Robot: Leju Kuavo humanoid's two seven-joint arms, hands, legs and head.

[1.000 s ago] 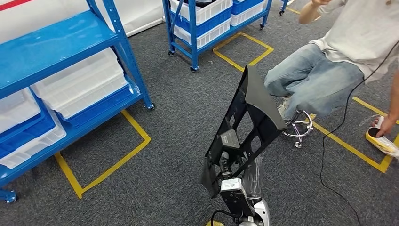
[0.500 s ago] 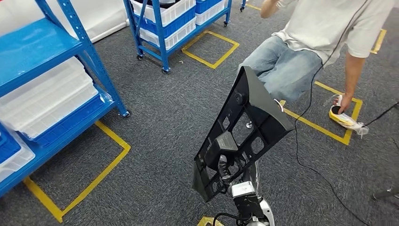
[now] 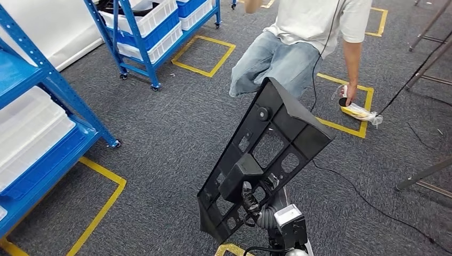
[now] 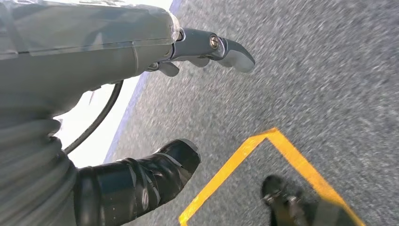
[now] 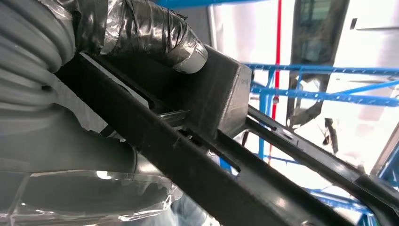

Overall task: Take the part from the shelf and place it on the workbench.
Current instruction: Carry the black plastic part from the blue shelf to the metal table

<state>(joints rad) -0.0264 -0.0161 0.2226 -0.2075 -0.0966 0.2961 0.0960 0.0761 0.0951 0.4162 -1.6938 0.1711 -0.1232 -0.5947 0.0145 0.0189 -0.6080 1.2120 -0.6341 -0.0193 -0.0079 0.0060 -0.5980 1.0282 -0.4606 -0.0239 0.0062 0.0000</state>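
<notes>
The part [image 3: 266, 154] is a large flat black plastic panel with several cut-outs, held tilted upright in front of me. My right hand [image 3: 255, 201] grips its lower end, fingers hooked through the openings. In the right wrist view the taped thumb [image 5: 155, 35] presses on a black block of the part [image 5: 221, 103]. My left hand [image 4: 141, 94] hangs over the grey carpet with its fingers apart and nothing in it.
A blue shelf rack [image 3: 37, 106] with white bins stands at the left, another rack [image 3: 149, 26] at the back. A seated person [image 3: 298, 42] is just beyond the part, one hand on a plastic-wrapped yellow-and-white device. Yellow floor tape [image 3: 101, 205], cables and metal legs [image 3: 421, 176] lie around.
The whole view has swung: racks and the person slid leftward in the picture, so the camera turned. The part stays in my right hand, now leaning a little more to the right.
</notes>
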